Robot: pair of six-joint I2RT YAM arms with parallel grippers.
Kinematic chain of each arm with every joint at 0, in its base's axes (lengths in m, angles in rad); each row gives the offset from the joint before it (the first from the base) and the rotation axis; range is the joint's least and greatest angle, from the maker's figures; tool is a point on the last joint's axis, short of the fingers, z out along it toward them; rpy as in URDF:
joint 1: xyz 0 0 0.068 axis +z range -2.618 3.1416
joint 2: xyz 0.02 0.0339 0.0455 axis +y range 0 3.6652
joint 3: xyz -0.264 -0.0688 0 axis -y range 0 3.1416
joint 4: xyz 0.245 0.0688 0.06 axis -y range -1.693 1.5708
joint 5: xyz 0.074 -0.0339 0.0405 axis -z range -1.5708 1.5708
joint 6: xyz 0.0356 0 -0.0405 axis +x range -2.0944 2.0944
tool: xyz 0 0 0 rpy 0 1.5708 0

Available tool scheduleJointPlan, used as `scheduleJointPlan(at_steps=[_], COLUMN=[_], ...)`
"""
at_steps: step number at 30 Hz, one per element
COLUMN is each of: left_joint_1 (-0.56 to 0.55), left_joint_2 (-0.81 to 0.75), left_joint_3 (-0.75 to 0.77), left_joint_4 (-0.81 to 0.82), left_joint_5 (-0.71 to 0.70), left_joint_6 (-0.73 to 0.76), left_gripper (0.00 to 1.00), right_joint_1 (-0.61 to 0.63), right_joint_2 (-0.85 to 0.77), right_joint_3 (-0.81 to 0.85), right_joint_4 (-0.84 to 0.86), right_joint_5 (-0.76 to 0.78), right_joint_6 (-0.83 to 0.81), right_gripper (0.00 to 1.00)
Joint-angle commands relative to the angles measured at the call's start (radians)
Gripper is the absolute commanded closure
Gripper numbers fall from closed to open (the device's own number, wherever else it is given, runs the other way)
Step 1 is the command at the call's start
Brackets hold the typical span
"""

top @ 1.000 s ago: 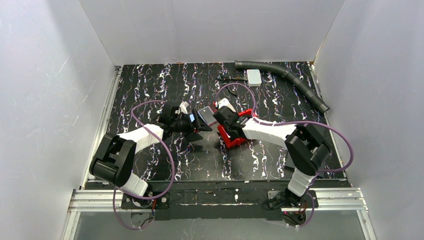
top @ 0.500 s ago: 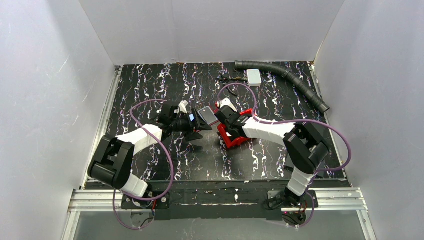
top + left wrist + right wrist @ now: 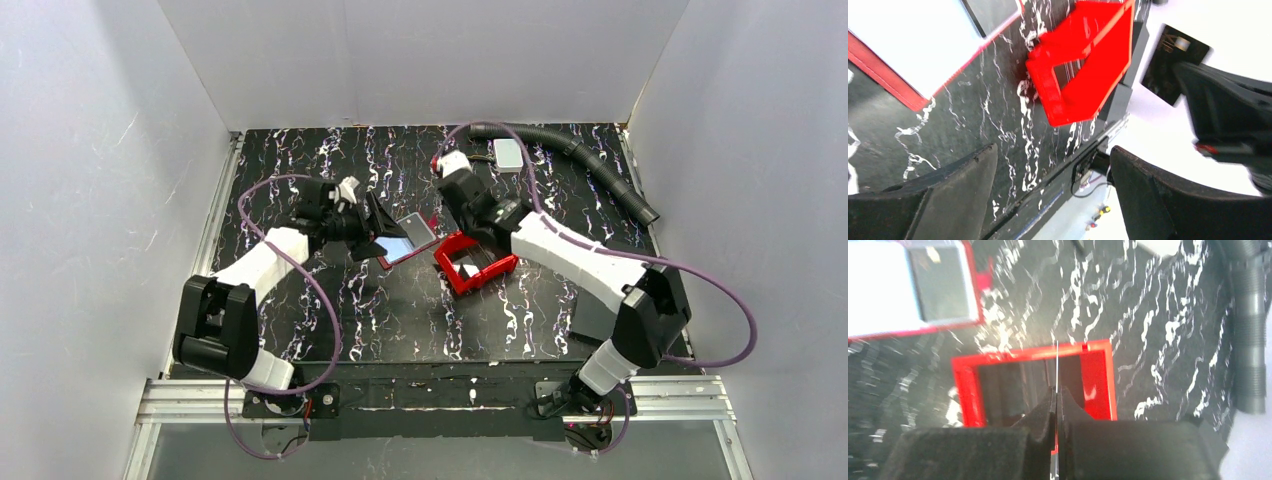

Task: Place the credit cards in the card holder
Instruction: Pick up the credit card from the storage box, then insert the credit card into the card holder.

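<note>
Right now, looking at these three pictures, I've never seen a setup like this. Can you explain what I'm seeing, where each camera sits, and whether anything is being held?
These are two robot arms bolted at the near edge of a black marbled table. The wide picture looks down from above and behind them. The other two pictures come from small cameras on each wrist, so each shows that arm's own fingers.

On the table lie an open dark red card holder, a bright red bin, a white box and a grey hose.

The left gripper is open and holds nothing, and it sits beside the card holder. The right gripper is shut on a thin credit card, seen edge-on, above the bin.
</note>
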Motion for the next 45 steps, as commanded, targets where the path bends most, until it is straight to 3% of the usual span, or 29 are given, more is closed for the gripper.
scheduleJointPlan(at_steps=[1, 4, 6, 11, 15, 18, 34, 45], left_joint_1=[0.073, 0.102, 0.112, 0.112, 0.112, 0.112, 0.112, 0.112], left_joint_2=[0.047, 0.129, 0.177, 0.260, 0.339, 0.386, 0.513, 0.538], left_joint_3=[0.121, 0.165, 0.188, 0.246, 0.302, 0.330, 0.436, 0.446], left_joint_4=[-0.174, -0.179, -0.174, -0.204, -0.250, -0.280, -0.438, -0.487], left_joint_5=[0.025, 0.066, 0.077, 0.033, 0.023, 0.011, -0.103, -0.143], left_joint_6=[0.108, 0.098, 0.086, 0.086, 0.107, 0.127, 0.203, 0.213], left_gripper=[0.18, 0.22, 0.28, 0.38, 0.43, 0.54, 0.56, 0.66], right_joint_1=[-0.083, -0.224, -0.269, -0.292, -0.310, -0.310, -0.319, -0.319], right_joint_2=[-0.047, 0.077, 0.210, 0.479, 0.595, 0.637, 0.706, 0.756], right_joint_3=[0.185, 0.235, 0.302, 0.460, 0.532, 0.531, 0.506, 0.508], right_joint_4=[-0.032, 0.097, 0.161, 0.203, 0.237, 0.253, 0.286, 0.301], right_joint_5=[-0.274, -0.743, -0.971, -1.241, -1.324, -1.322, -1.352, -1.370], right_joint_6=[-0.012, 0.098, 0.191, 0.266, 0.304, 0.302, 0.285, 0.277], right_gripper=[0.99, 0.99, 0.99, 0.99, 0.99, 0.99, 0.99, 0.99])
